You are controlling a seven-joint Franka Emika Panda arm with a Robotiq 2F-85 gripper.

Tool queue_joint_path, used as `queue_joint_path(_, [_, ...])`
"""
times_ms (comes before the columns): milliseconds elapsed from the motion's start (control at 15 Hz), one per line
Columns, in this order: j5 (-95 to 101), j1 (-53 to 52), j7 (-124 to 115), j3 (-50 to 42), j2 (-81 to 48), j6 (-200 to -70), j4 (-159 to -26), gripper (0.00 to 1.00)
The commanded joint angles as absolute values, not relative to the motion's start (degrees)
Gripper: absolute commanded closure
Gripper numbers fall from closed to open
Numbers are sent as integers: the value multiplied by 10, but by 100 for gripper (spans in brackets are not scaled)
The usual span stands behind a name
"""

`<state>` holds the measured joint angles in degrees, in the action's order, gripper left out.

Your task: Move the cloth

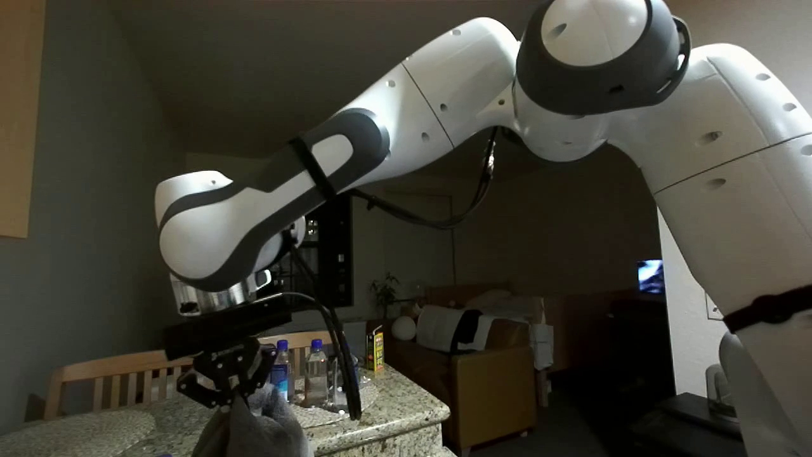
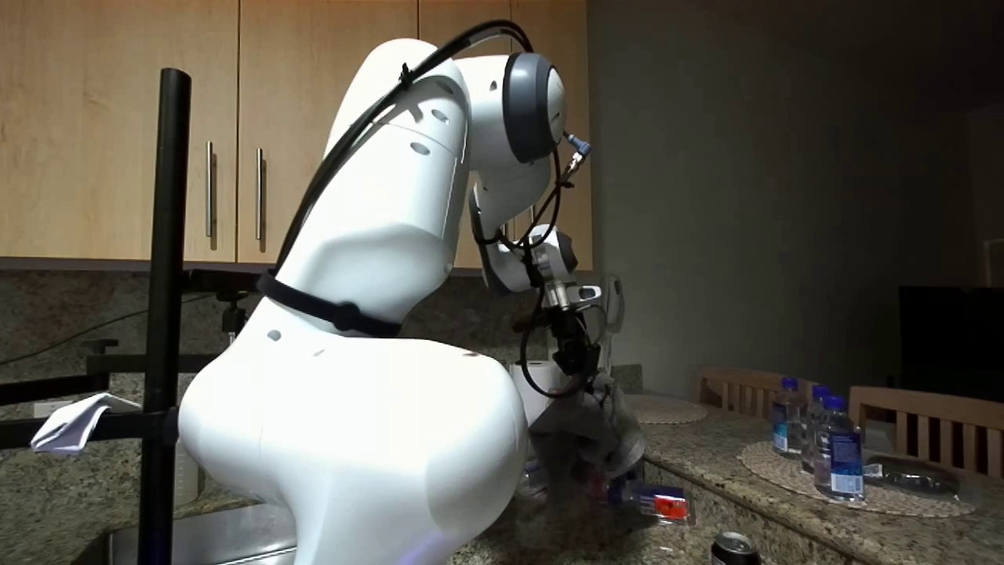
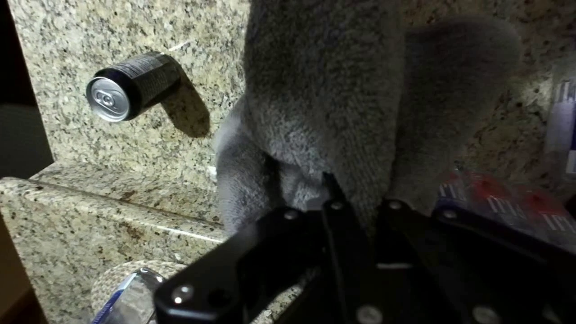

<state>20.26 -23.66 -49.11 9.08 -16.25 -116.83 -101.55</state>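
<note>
Down in the tool's (image 1: 233, 398) grip, grey cloth (image 3: 324, 103).

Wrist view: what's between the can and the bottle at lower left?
Going from can to bottle: counter, then stone ledge, then woven mat. Seen in the wrist view.

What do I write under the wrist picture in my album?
The gripper holds a gray cloth; a dark can stands on the speckled counter.
</note>
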Motion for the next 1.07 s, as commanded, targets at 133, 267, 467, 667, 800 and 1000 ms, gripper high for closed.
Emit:
queue_joint_path(133, [133, -185, -375, 94, -127, -1151, -1009, 91])
queue_joint_path(267, [116, -171, -340, 91, -120, -1146, -1005, 91])
queue_joint_path(467, [97, -153, -293, 86, -110, -1141, -1003, 91])
queue_joint_path(667, [83, -136, -247, 78, -98, -1133, -1005, 91])
queue_joint_path(800, [78, -125, -217, 74, -91, -1132, -1007, 91])
queue_joint_path(1000, [57, -109, -168, 70, -86, -1131, -1006, 91])
